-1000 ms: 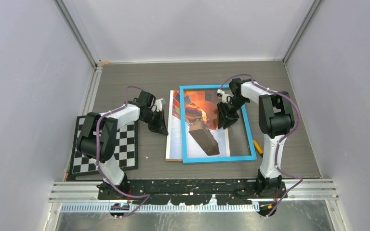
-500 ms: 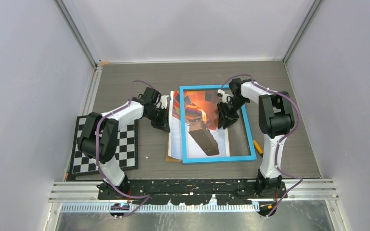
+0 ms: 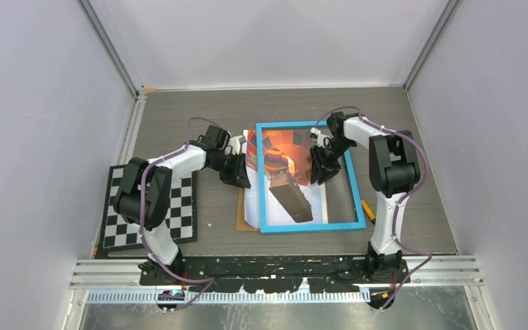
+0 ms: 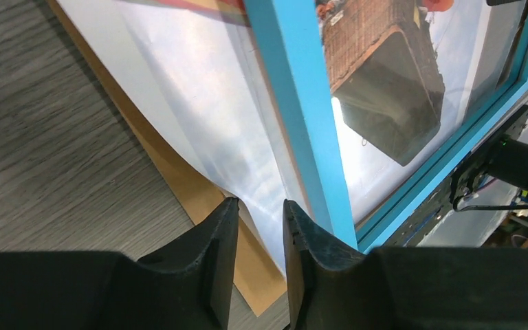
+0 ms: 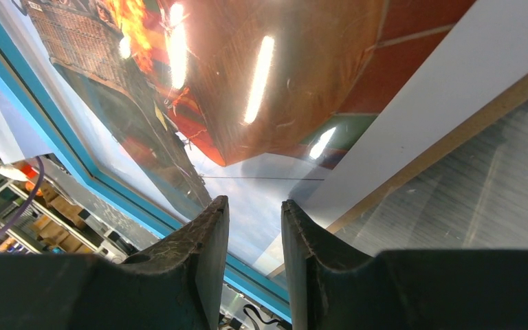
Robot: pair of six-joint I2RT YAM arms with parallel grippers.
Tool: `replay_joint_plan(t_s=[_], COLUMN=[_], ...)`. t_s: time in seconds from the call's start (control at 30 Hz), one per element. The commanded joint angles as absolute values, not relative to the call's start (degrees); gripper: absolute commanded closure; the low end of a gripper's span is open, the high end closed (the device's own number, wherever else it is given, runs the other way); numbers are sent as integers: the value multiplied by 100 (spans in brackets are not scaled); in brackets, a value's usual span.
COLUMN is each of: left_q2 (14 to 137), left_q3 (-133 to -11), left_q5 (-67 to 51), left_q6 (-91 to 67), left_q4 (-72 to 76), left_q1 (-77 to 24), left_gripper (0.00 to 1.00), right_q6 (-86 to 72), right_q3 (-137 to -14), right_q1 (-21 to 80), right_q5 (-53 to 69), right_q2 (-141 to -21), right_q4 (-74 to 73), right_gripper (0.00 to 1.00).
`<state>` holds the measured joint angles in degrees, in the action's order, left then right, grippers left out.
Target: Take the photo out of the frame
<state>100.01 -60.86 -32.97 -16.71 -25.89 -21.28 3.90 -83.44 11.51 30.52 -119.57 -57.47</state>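
From above, the photo [image 3: 251,203] sticks out to the left from under the frame [image 3: 313,227]. In the left wrist view, the left gripper [image 4: 261,210] has its fingers narrowly apart astride the photo's lifted edge; we should close, then pull left, flat. In the right wrist view, the right gripper [image 5: 254,206], also narrowly apart, should hold the frame down.

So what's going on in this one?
Two robot arms are working on a blue picture frame lying flat on the table. The balloon photo sticks out past the frame's left side, with a brown backing board under it. The left gripper is down at the photo's exposed edge, jaws narrowly apart and not clamped on it. The right gripper sits over the glass inside the frame, jaws also slightly apart, apparently steadying it.
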Motion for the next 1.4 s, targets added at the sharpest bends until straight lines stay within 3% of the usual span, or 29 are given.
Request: replay_joint_plan(t_s=[0.0, 0.5, 0.97, 1.07, 1.27, 1.37], left_q2=[10096, 10252, 11118, 11354, 11308, 11211], left_q3=[-6035, -5498, -6098, -6315, -6450, -6527], left_q5=[-3475, -4306, -4169, -4106, -3916, -3785], left_q6=[-1888, -2663, -3174, -3248, -3157, -2970], left_q4=[-2288, -1273, -187, -182, -489, -704], left_q1=[-1996, -1492, -1485, -1473, -1271, -1231], left_gripper=[67, 68, 75, 78, 100, 100], right_q6=[422, 457, 440, 431, 511, 671], right_q3=[-8211, -8184, -8186, -8417, -8799, -8849], right_q1=[1223, 1230, 1225, 1146, 295, -312], right_q5=[2830, 2839, 3039, 3264, 3949, 3801], right_q2=[-12001, -12006, -11964, -11902, -11331, -11013], right_q4=[-5338, -5326, -5336, -5466, -6135, -6506], right_gripper=[60, 60, 59, 55, 40, 34])
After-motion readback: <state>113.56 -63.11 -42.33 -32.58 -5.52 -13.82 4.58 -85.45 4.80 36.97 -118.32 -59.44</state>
